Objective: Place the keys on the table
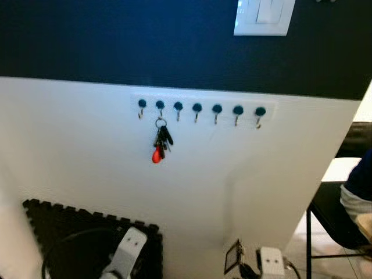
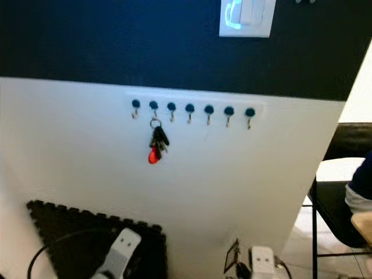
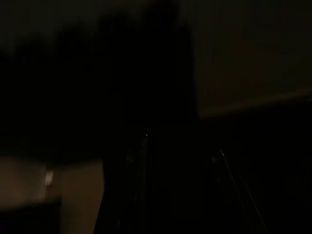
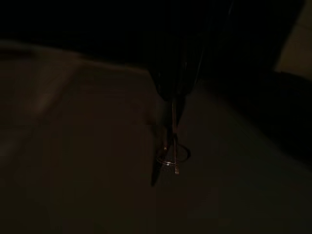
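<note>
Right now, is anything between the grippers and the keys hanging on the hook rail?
Nothing visible blocks them. The keys hang free on the second hook from the left of the hook rail, against bare white wall. Both arms hang low: left arm, right arm, well below the keys.

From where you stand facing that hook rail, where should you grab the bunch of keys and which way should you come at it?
Grip the keys around the dark cluster just under the ring, above the red fob. Come straight in from the front, since the bunch hangs flat against the white wall from the second hook, then lift up and outward to clear the hook. The neighbouring hooks are bare, so a pincer has room on either side.
</note>
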You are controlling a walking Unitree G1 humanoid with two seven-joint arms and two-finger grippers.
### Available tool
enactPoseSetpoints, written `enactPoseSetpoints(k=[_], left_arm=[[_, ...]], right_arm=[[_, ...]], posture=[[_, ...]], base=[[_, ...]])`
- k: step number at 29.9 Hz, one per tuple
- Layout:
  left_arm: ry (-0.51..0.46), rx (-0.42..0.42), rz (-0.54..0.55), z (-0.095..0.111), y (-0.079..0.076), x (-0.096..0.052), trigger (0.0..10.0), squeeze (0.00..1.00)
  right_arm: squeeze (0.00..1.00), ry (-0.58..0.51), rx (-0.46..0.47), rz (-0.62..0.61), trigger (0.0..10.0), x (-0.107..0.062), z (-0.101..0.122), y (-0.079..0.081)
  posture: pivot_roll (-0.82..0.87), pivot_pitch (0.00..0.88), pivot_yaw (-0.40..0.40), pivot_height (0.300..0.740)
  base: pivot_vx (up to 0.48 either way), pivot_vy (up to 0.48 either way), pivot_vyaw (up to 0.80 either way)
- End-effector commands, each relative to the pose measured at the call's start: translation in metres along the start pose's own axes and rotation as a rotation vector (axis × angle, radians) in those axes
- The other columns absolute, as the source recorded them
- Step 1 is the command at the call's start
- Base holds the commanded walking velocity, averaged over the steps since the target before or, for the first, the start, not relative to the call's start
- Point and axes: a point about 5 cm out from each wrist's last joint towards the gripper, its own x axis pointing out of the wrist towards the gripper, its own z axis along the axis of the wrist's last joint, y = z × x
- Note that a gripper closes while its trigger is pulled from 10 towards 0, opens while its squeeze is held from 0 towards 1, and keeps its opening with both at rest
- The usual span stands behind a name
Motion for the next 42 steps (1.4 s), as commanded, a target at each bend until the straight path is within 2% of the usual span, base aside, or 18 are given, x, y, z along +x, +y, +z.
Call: enactPoseSetpoints(k=[1, 2, 4, 9, 11, 15, 18, 26, 28, 29, 33, 37, 38, 42], left_arm=[[0.094, -0.047, 0.041, -0.022, 0.001, -0.002, 10.0, 0.0], [0.159, -0.088, 0.064, -0.038, 0.001, -0.004, 10.0, 0.0], [0.23, -0.129, 0.068, -0.058, -0.003, -0.009, 10.0, 0.0], [0.293, -0.144, 0.07, -0.072, -0.007, -0.011, 10.0, 0.0], [0.34, -0.142, 0.047, -0.082, -0.014, -0.013, 10.0, 0.0], [0.323, -0.149, 0.045, -0.081, -0.016, -0.012, 10.0, 0.0], [0.263, -0.197, 0.088, -0.074, -0.013, -0.008, 10.0, 0.0], [0.262, -0.18, 0.139, -0.077, -0.001, -0.01, 10.0, 0.0], [0.259, -0.18, 0.146, -0.077, 0.0, -0.01, 10.0, 0.03], [0.25, -0.186, 0.153, -0.077, 0.001, -0.009, 10.0, 0.11], [0.263, -0.204, 0.173, -0.079, 0.004, -0.01, 10.0, 0.09], [0.273, -0.222, 0.17, -0.082, 0.003, -0.011, 10.0, 0.09], [0.263, -0.185, 0.121, -0.081, -0.004, -0.011, 10.0, 0.07], [0.256, -0.194, 0.114, -0.082, -0.008, -0.011, 10.0, 0.08]], right_arm=[[0.0, 0.05, 0.004, -0.032, 10.0, -0.004, -0.012, -0.004], [0.0, 0.107, -0.009, -0.05, 10.0, -0.009, -0.023, -0.009], [0.0, 0.19, -0.051, -0.038, 10.0, -0.016, -0.039, -0.011], [0.0, 0.256, -0.064, -0.035, 10.0, -0.019, -0.051, -0.009], [0.0, 0.305, -0.068, -0.042, 10.0, -0.022, -0.06, -0.008], [0.0, 0.297, -0.073, -0.043, 10.0, -0.022, -0.059, -0.008], [0.0, 0.268, -0.083, -0.058, 10.0, -0.018, -0.054, -0.009], [0.0, 0.285, -0.117, -0.053, 10.0, -0.015, -0.052, -0.011], [0.0, 0.291, -0.122, -0.049, 10.0, -0.015, -0.053, -0.011], [0.0, 0.295, -0.127, -0.046, 10.0, -0.016, -0.054, -0.011], [0.0, 0.299, -0.129, -0.042, 10.0, -0.018, -0.057, -0.01], [0.0, 0.305, -0.129, -0.015, 10.0, -0.019, -0.058, -0.007], [0.0, 0.306, -0.108, -0.031, 10.0, -0.02, -0.059, -0.01], [0.0, 0.323, -0.126, -0.03, 10.0, -0.023, -0.062, -0.011]], posture=[[0.04, 0.038, 0.035, 0.74], [0.04, 0.038, 0.035, 0.74], [0.04, 0.038, 0.031, 0.74], [0.04, 0.038, 0.028, 0.74], [0.04, 0.037, 0.029, 0.74], [0.04, 0.033, 0.025, 0.74], [0.04, 0.028, 0.022, 0.74], [0.03, 0.017, 0.024, 0.74], [0.03, 0.012, 0.022, 0.74], [0.03, 0.006, 0.014, 0.74], [0.03, 0.012, 0.022, 0.74], [0.02, 0.015, 0.04, 0.74], [0.03, 0.015, 0.03, 0.74], [0.03, 0.008, 0.021, 0.74]], base=[[0.0, 0.0, 0.0], [0.0, 0.0, 0.0], [0.0, 0.0, 0.0], [0.0, 0.0, 0.0], [0.0, 0.0, 0.0], [0.0, 0.0, 0.0], [0.0, 0.0, 0.0], [0.0, 0.0, 0.0], [0.0, 0.0, 0.0], [0.0, 0.0, 0.0], [0.0, 0.0, 0.0], [0.0, 0.0, 0.0], [0.0, 0.0, 0.0], [0.0, 0.0, 0.0]])
